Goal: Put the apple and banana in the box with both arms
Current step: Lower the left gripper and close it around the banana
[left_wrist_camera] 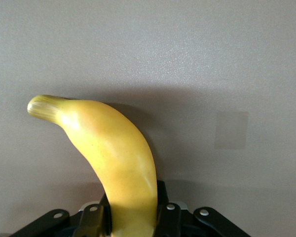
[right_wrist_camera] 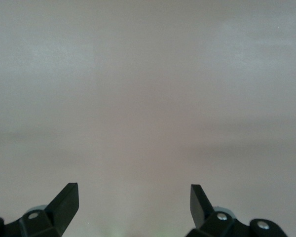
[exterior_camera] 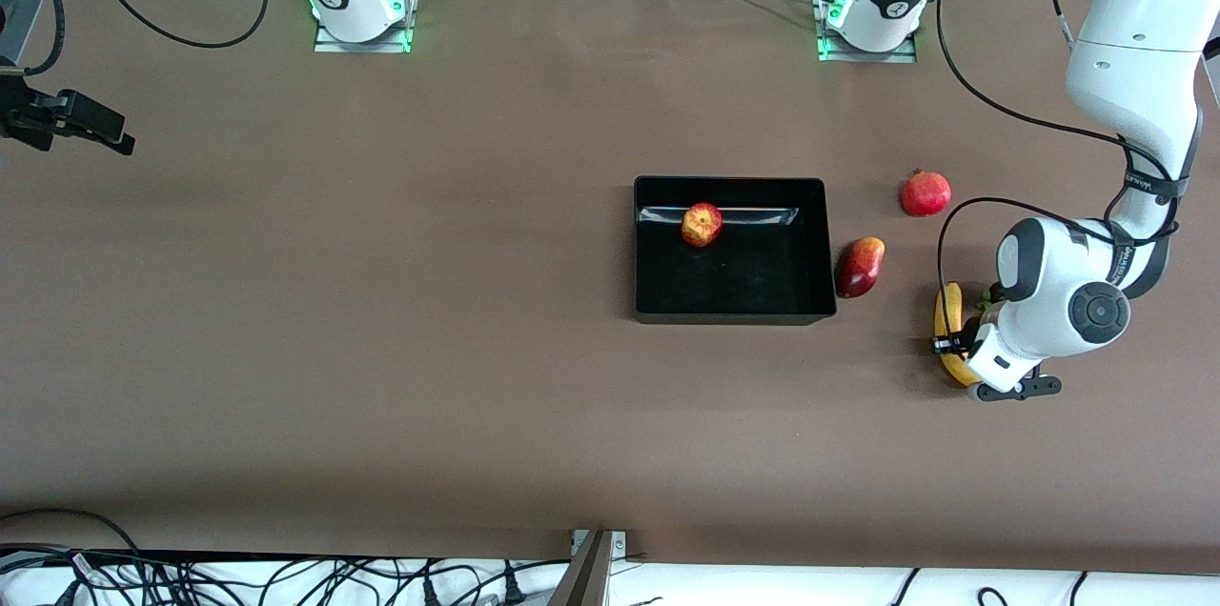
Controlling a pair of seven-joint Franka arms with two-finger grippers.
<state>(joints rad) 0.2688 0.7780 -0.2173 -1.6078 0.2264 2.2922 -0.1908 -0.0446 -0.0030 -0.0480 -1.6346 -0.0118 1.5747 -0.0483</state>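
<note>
Apple (exterior_camera: 701,224): in box (exterior_camera: 810,249), frame centre.
Banana (exterior_camera: 948,332): lower right on tabletop (exterior_camera: 381,320), left gripper (exterior_camera: 956,345) jaws clamped around it.
Right gripper (right_wrist_camera: 133,203): upper left, jaws wide, waiting.
Advice: lift straight, clear mango (exterior_camera: 860,266), lower into box beside apple.

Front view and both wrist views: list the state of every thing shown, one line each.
apple: resting inside the box.
box: open-topped, holding only the apple.
banana: on the table, clamped by the left gripper.
mango: lying beside the box, outside it.
pomegranate: on the table, untouched.
left gripper: shut on the banana.
right gripper: open, empty, waiting at the right arm's end of the table.
</note>
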